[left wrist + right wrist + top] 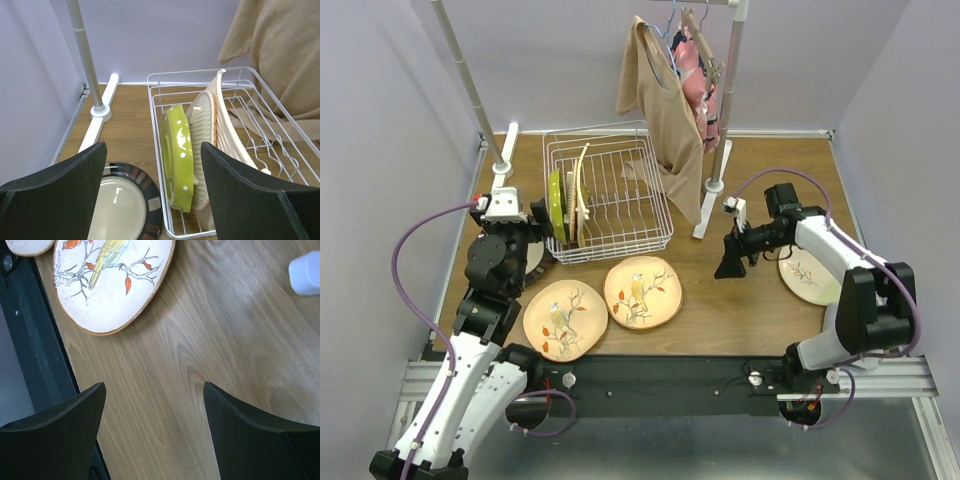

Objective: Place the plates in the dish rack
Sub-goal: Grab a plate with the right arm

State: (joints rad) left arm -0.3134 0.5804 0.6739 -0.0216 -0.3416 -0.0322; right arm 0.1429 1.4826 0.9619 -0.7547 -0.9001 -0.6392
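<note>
**Rack part-filled at its left end, both hands empty**

Your left hand [152,165] hangs wide with nothing between its fingers. It sits high by the near-left corner of the dish rack [200,75], over the dark-rimmed plate [145,186]. That plate lies flat on the tabletop [740,310] just beside the rack's wall, and I judge it your likeliest next pick (it is the nearest one).

Inside the rack, the lime dotted plate [180,160] and the cream ribbed plates [202,122] stand on edge. They crowd the left end and lean on one another, which leaves the slots to the right free for the rest.

Your right hand [155,390] is also spread wide and empty, pointed down at bare wood. It is between the nearer bird plate [110,280] and the cream branch-painted plate [808,275]. The second bird plate [565,318] lies flat beside the first in front of the rack, between the arms, so either arm could plausibly reach them.

The tan garment [665,120] hangs at the rack's far-right corner, so watch it when loading there.

No brand, label or writing is readable anywhere.
</note>
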